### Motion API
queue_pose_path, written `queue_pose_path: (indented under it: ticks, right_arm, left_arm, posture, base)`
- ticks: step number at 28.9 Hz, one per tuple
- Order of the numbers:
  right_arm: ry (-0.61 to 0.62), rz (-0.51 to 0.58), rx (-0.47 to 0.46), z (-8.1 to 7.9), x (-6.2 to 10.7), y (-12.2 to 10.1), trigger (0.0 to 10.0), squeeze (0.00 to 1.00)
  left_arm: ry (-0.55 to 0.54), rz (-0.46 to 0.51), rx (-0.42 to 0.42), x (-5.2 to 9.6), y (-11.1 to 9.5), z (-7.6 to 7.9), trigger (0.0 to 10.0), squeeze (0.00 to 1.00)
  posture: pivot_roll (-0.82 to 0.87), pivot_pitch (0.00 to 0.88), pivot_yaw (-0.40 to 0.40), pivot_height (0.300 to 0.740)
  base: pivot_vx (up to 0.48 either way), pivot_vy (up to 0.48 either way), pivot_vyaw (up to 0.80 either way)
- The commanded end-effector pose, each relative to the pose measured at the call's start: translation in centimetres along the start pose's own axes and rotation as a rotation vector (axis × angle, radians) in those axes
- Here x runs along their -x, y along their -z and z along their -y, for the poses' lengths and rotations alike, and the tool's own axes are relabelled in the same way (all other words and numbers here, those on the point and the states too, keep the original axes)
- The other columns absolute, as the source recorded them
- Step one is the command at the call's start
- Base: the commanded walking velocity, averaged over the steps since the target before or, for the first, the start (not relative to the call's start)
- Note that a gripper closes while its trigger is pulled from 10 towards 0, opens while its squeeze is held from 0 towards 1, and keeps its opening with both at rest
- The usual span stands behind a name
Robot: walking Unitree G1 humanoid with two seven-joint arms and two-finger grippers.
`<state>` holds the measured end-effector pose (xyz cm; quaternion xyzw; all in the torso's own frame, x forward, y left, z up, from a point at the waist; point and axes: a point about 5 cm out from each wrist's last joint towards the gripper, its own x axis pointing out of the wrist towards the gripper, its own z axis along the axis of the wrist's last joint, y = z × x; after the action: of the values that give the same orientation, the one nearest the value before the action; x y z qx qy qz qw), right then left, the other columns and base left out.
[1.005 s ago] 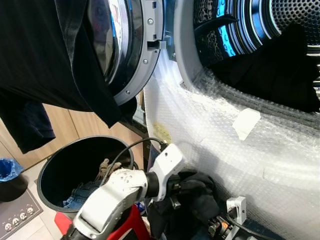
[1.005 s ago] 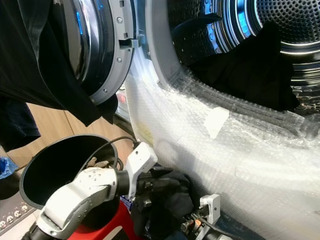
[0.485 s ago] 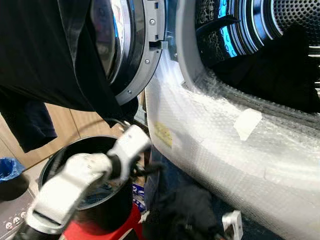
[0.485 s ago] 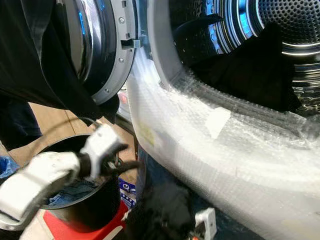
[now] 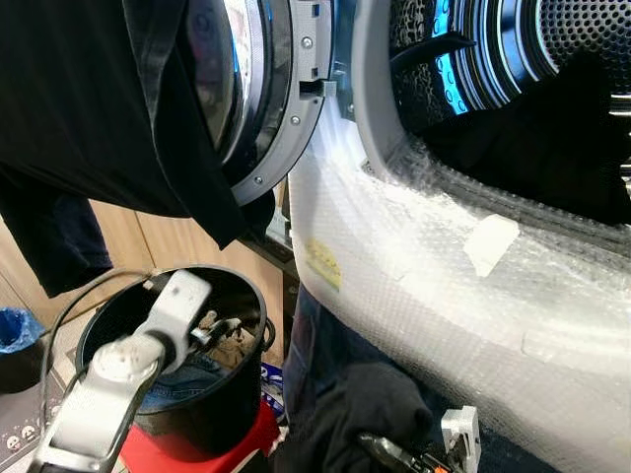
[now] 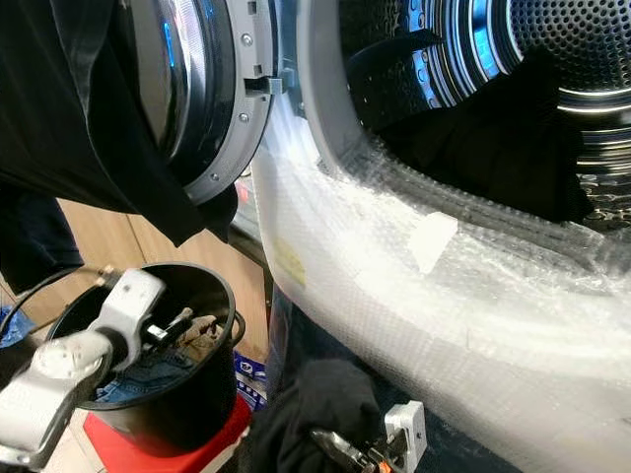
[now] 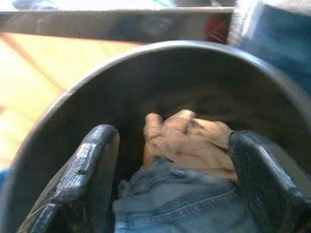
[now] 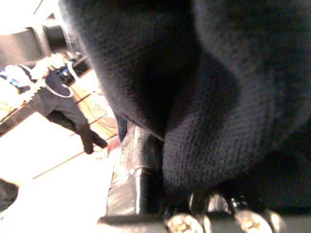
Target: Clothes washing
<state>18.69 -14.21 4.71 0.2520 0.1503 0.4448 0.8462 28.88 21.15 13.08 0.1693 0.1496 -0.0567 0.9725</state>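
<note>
The washer's drum [image 5: 513, 59] stands open with a black garment [image 5: 537, 148] lying inside. A black bucket [image 5: 254, 296] sits lower left, holding blue denim [image 7: 180, 204] and a tan cloth [image 7: 187, 141]. My left gripper [image 5: 215, 333] hangs open just over the bucket's mouth, its fingers [image 7: 97, 145] on either side of the tan cloth without touching it. Low in the middle, my right gripper [image 6: 335, 448] is shut on a bunched black knit garment [image 5: 365, 409], which drapes over its finger [image 8: 138, 160].
The round washer door [image 5: 266, 108] is swung open to the left with dark clothes [image 5: 89, 118] draped over it. Bubble wrap [image 5: 414, 286] covers the washer's front. The bucket rests on a red stand [image 5: 246, 439]. A blue bin [image 5: 15, 330] and wooden cabinets [image 5: 128, 246] are at left.
My left arm has let go of the black garment and swung left from it to above the bucket. The right gripper has stayed low with the garment.
</note>
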Motion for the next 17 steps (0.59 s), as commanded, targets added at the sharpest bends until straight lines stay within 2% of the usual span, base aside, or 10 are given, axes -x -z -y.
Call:
queue_pose_path:
  ticks: [1, 3, 5, 7, 10, 13, 17]
  right_arm:
    - [-0.05, 0.04, 0.032, -0.9, -0.3, -1.2, 0.0, 0.0]
    - [-0.07, 0.052, 0.046, -1.3, -0.4, -1.7, 0.0, 0.0]
    - [-0.121, 0.085, 0.076, -2.4, -0.6, -2.9, 0.0, 0.0]
    - [-0.134, 0.09, 0.083, -2.6, -0.6, -3.2, 0.0, 0.0]
    - [-0.2, 0.11, 0.119, -4.1, -0.8, -4.4, 0.0, 0.0]
    - [-0.23, 0.128, 0.147, -4.9, -1.1, -5.3, 0.0, 0.0]
    - [-0.255, 0.174, 0.192, -5.4, -1.4, -6.8, 0.0, 0.0]
  left_arm:
    - [-0.068, 0.041, 0.022, 0.1, 0.0, -0.7, 10.0, 0.03]
    - [-0.121, 0.062, 0.032, 0.1, 0.3, -1.0, 10.0, 0.02]
    - [-0.224, 0.075, 0.075, 0.2, 1.4, -1.7, 10.0, 0.0]
    - [-0.245, 0.082, 0.084, 0.3, 1.5, -1.8, 10.0, 0.0]
    - [-0.353, 0.169, 0.165, 0.7, 1.5, -2.6, 10.0, 0.0]
    - [-0.404, 0.176, 0.203, 0.8, 1.9, -2.9, 10.0, 0.0]
    - [-0.404, 0.175, 0.167, 0.8, 2.4, -2.8, 10.0, 0.0]
  posture:
    - [0.19, 0.0, -0.035, 0.74]
    - [0.19, 0.0, -0.032, 0.74]
    - [0.19, 0.0, -0.032, 0.74]
    - [0.19, 0.0, -0.032, 0.74]
    - [0.19, 0.0, -0.034, 0.74]
    - [0.19, 0.0, -0.031, 0.74]
    - [0.19, 0.0, -0.031, 0.74]
  base:
    - [0.0, 0.0, 0.0]
    - [0.0, 0.0, 0.0]
    - [0.0, 0.0, 0.0]
    - [0.0, 0.0, 0.0]
    - [0.0, 0.0, 0.0]
    - [0.0, 0.0, 0.0]
    - [0.0, 0.0, 0.0]
